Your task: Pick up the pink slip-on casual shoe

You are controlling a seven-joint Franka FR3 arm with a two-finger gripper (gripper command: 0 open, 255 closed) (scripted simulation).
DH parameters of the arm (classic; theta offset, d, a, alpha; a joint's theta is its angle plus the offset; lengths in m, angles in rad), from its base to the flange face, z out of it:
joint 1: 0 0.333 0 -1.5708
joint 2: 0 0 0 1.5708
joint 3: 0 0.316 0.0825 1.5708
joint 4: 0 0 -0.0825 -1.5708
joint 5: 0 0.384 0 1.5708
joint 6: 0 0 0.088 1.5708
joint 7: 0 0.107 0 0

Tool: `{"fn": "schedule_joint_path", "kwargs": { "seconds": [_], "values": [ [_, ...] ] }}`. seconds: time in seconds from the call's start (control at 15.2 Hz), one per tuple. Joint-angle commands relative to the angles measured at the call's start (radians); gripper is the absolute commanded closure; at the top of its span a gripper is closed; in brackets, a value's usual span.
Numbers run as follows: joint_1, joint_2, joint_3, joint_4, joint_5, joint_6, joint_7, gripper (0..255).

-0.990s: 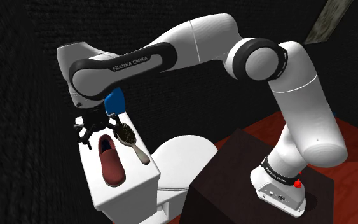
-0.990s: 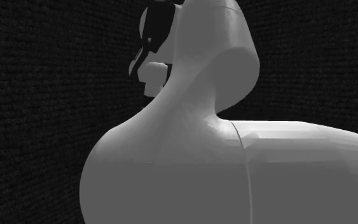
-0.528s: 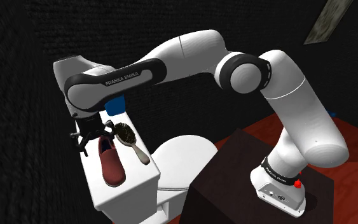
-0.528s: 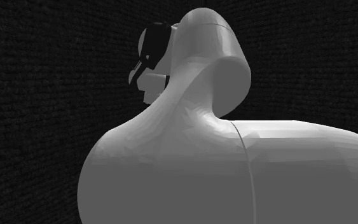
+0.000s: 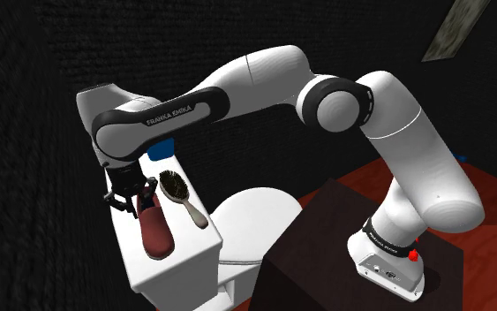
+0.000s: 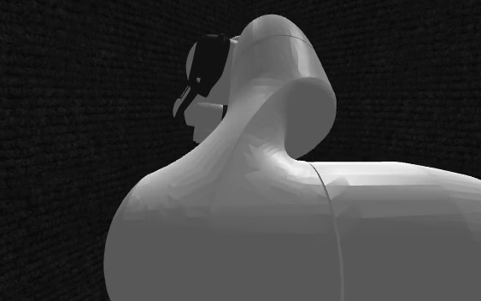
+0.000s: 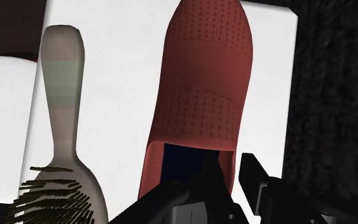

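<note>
My pincer [image 7: 232, 172] is nearly closed, at the side wall of the dark red slip-on shoe [image 7: 203, 83], one finger [image 7: 212, 178] inside its blue opening. Shoe lies along the back edge of the tank lid [image 7: 123, 95], hairbrush [image 7: 61, 127] beside it. My forearm [image 5: 171, 117] reads FRANKA EMIKA.

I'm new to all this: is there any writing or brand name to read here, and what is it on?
"FRANKA EMIKA": white letters on the dark band of the arm.
Small white print on the dark ring at the arm's foot: too small to read.
Nothing is written on the shoe or the brush.
</note>
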Motion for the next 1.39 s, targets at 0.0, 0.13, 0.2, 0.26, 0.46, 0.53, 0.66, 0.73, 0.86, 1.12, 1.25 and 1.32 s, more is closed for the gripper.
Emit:
{"fn": "schedule_joint_path", "kwargs": {
  "seconds": [0.0,0.13,0.2,0.26,0.46,0.53,0.66,0.73,0.86,1.12,1.25,1.32],
  "values": [
    [0.0,0.0,0.0,0.0,0.0,0.0,0.0,255],
    [0.0,0.0,0.0,0.0,0.0,0.0,0.0,255],
    [0.0,0.001,0.0,0.001,0.0,0.0,0.0,255],
    [0.0,0.001,0.0,0.001,0.0,0.0,0.0,255],
    [0.0,-0.01,0.002,0.01,0.002,-0.02,0.001,255],
    [0.0,-0.015,0.003,0.014,0.003,-0.029,0.002,255],
    [0.0,-0.025,0.005,0.024,0.005,-0.049,0.003,255],
    [0.0,-0.03,0.006,0.03,0.006,-0.059,0.004,255],
    [0.001,-0.038,0.007,0.043,0.008,-0.08,0.005,255],
    [0.003,-0.052,0.01,0.073,0.011,-0.123,0.009,255],
    [0.004,-0.058,0.012,0.091,0.012,-0.146,0.01,255],
    [0.005,-0.06,0.012,0.1,0.013,-0.157,0.011,255]
  ]
}}
